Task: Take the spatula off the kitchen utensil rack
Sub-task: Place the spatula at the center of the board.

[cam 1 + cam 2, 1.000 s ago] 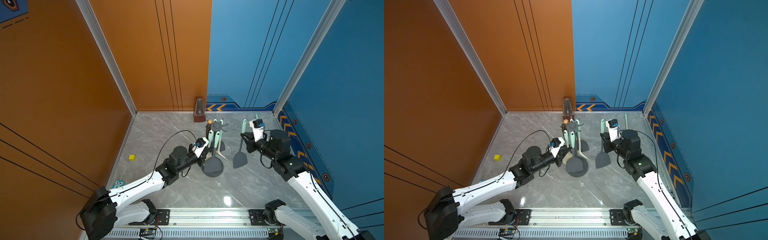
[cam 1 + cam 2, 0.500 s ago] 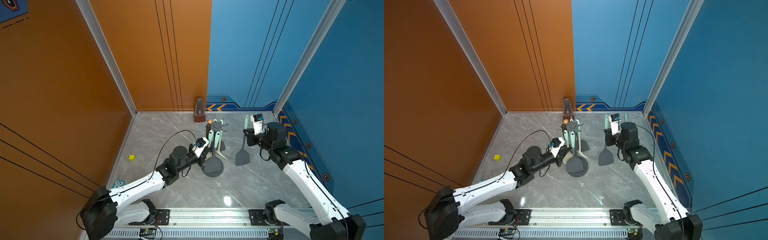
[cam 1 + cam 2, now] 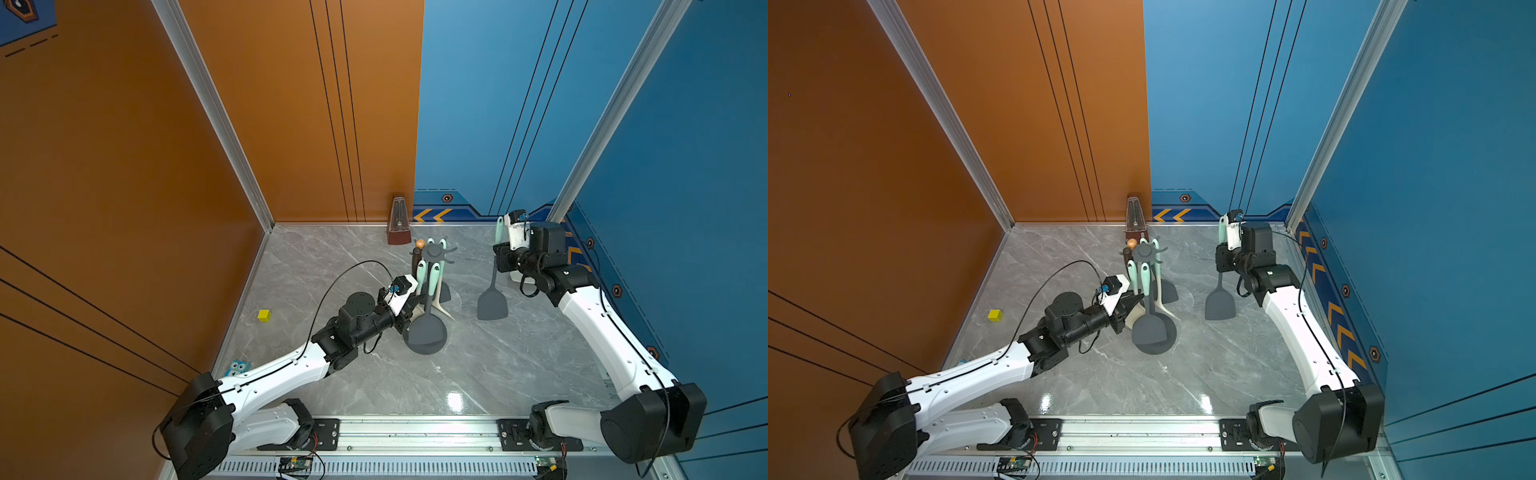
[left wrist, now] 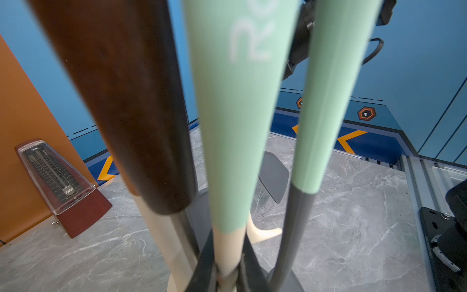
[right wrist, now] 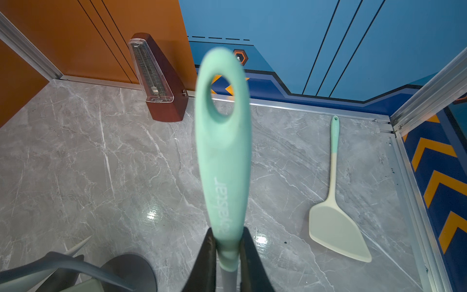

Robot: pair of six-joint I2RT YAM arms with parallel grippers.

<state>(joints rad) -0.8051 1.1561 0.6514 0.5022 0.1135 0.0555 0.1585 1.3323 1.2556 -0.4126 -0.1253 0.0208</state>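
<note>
The spatula (image 3: 491, 305) (image 3: 1220, 305) has a mint handle (image 5: 223, 151) and a dark grey blade. It hangs upright, free of the kitchen utensil rack (image 3: 433, 251) (image 3: 1144, 251), to that rack's right. My right gripper (image 3: 500, 257) (image 3: 1222, 259) (image 5: 227, 240) is shut on the lower end of the handle. The rack holds several more utensils. My left gripper (image 3: 415, 307) (image 3: 1136, 305) (image 4: 228, 252) is shut on the cream shaft of a mint-handled utensil (image 4: 237, 126) hanging there.
A cream spatula (image 5: 338, 227) lies on the floor near the right wall, under my right arm. A metronome (image 3: 399, 224) (image 5: 158, 78) stands at the back wall. A yellow cube (image 3: 264, 315) and a small owl figure (image 3: 239, 368) sit at the left.
My right gripper has carried the spatula farther from the rack, towards the back right corner. The left arm has not moved.
</note>
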